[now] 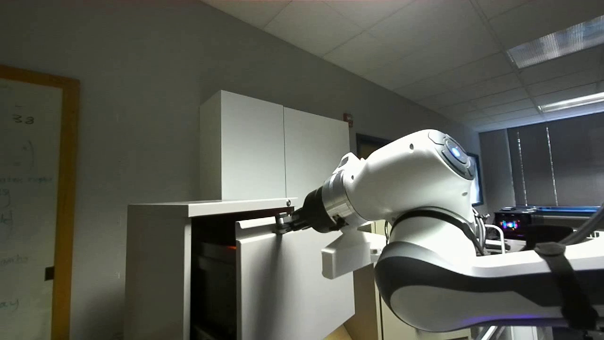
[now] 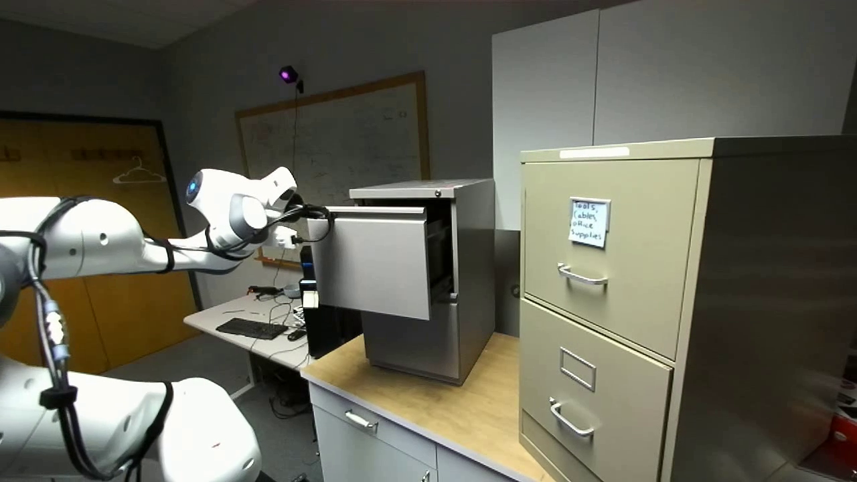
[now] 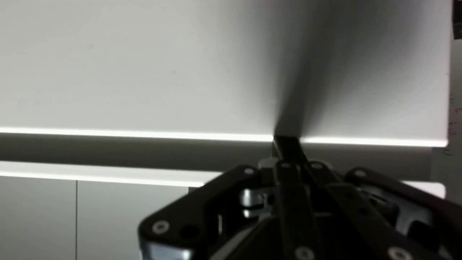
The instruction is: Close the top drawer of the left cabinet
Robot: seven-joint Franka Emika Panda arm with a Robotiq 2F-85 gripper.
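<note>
The top drawer [image 1: 302, 278] is light grey with a flat front and stands pulled out of the left cabinet [image 1: 155, 269]; the drawer [image 2: 375, 268] and cabinet [image 2: 475, 281] show in both exterior views. The gap behind the drawer front is dark. My gripper [image 1: 283, 223] is at the upper part of the drawer front, near its top edge, and appears to touch it. In the wrist view the gripper's fingers [image 3: 288, 146] are together at the bright top edge of the drawer front [image 3: 144, 72]. Nothing shows held between them. Cables partly hide the gripper in an exterior view.
A beige filing cabinet [image 2: 609, 348] with handles stands beside the left cabinet. A white two-door cabinet [image 1: 252, 146] is on the wall behind. The left cabinet rests on a wooden counter [image 2: 428, 402]. A desk [image 2: 214, 318] with a keyboard is beyond.
</note>
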